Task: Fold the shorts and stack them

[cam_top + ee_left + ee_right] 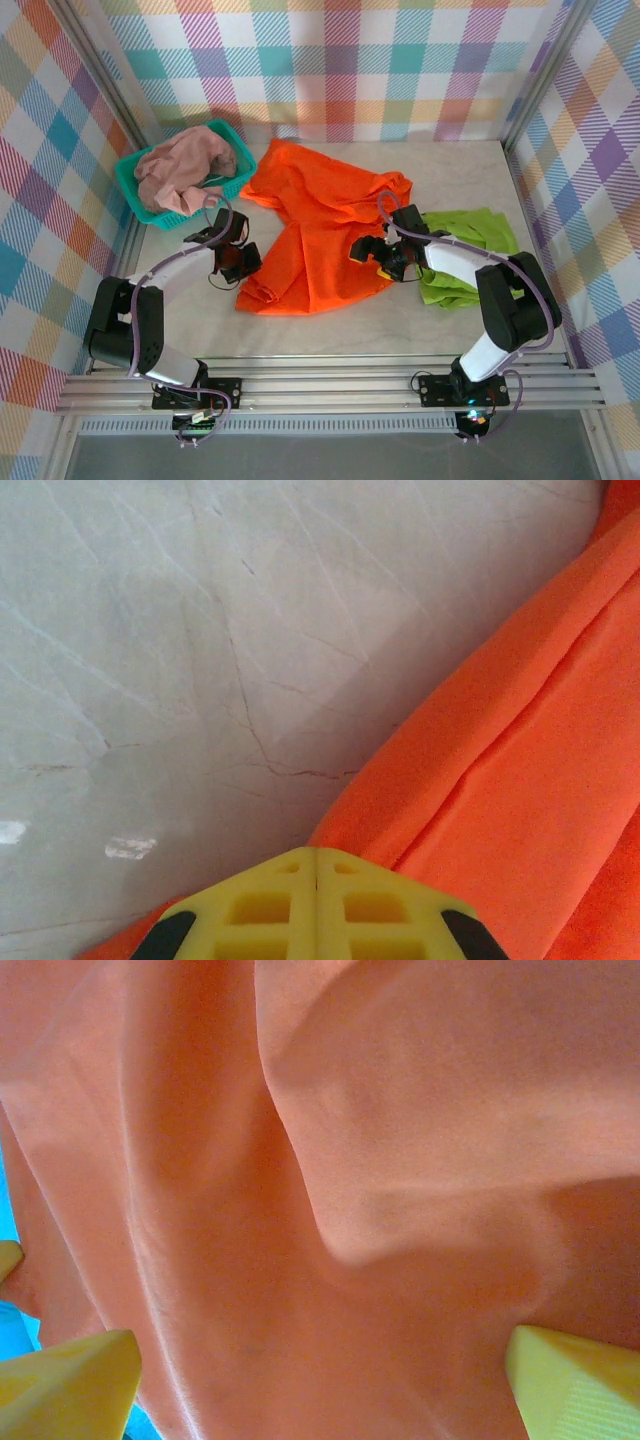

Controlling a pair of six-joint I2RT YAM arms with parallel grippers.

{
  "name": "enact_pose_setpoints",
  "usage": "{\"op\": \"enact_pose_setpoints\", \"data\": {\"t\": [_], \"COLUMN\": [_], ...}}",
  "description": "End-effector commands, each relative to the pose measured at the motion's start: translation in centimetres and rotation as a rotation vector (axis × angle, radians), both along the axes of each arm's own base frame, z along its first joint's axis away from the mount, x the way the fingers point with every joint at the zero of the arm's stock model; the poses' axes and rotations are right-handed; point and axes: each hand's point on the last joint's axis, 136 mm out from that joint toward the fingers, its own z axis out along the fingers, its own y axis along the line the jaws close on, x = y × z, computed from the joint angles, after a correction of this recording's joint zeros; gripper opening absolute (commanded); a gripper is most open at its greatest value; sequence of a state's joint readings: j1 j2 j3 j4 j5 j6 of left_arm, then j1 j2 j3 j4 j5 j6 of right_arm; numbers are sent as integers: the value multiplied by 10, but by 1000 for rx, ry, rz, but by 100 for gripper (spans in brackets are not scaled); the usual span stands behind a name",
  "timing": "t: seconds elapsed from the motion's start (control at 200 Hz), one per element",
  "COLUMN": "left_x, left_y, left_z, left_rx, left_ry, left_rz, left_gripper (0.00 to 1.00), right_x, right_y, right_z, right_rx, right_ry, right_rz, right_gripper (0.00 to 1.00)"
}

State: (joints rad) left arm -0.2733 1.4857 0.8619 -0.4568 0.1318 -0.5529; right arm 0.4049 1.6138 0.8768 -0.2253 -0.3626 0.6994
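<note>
Orange shorts (320,235) lie crumpled in the middle of the surface (330,330). Left end effector (316,852) is pressed together, seemingly pinching their left edge; right end effector (320,1380) hangs spread over their right side. Lifting now would likely drag one-sided and bunch the cloth, or slip the thin pinch.

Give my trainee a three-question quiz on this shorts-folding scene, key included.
1. True or false: the pink shorts lie in the teal basket.
2. Which gripper is open? A) left B) right
3. Fill in: the shorts farthest to the right of the top view are ___.

Key: 1 true. 2 B: the right gripper is open over the orange shorts; the left gripper is shut. 3 green: the green shorts.
</note>
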Motion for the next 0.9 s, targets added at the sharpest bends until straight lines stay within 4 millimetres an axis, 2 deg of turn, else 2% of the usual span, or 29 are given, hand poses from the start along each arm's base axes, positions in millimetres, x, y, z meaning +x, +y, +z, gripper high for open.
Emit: {"op": "enact_pose_setpoints", "data": {"t": [0.0, 0.185, 0.265, 0.34, 0.455, 0.51, 0.62, 0.645, 0.765, 0.86, 0.895], "left_x": [12, 56, 79, 98, 122, 131, 138, 136, 112, 83, 72], "left_y": [4, 35, 50, 65, 89, 97, 95, 93, 79, 60, 50], "left_z": [31, 99, 119, 124, 118, 116, 129, 135, 158, 171, 171], "left_rx": [39, 116, 140, 173, 198, 179, 113, 97, 11, -45, -63], "left_ry": [-59, -211, -262, -266, -252, -261, -300, -319, -372, -398, -398], "left_rz": [-12, 38, 68, 91, 137, 159, 150, 148, 154, 126, 109], "left_gripper": [0, 0, 0, 0, 0, 13, 57, 64, 83, 96, 100], "right_x": [-3, -15, -22, -31, -50, -60, -73, -75, -65, -43, -33], "right_y": [-5, -14, -16, -18, -21, -19, -9, -7, -4, -7, -8], "right_z": [-7, -14, -15, -15, -15, -13, 7, 14, 62, 100, 111], "right_rx": [-28, -60, -58, -52, -27, -3, 40, 46, 65, 38, 16], "right_ry": [15, 40, 54, 70, 101, 113, 96, 82, -55, -195, -235], "right_rz": [-17, -19, -21, -27, -35, -20, 42, 55, 74, 61, 54], "right_gripper": [93, 93, 93, 93, 93, 93, 94, 94, 95, 95, 100]}}
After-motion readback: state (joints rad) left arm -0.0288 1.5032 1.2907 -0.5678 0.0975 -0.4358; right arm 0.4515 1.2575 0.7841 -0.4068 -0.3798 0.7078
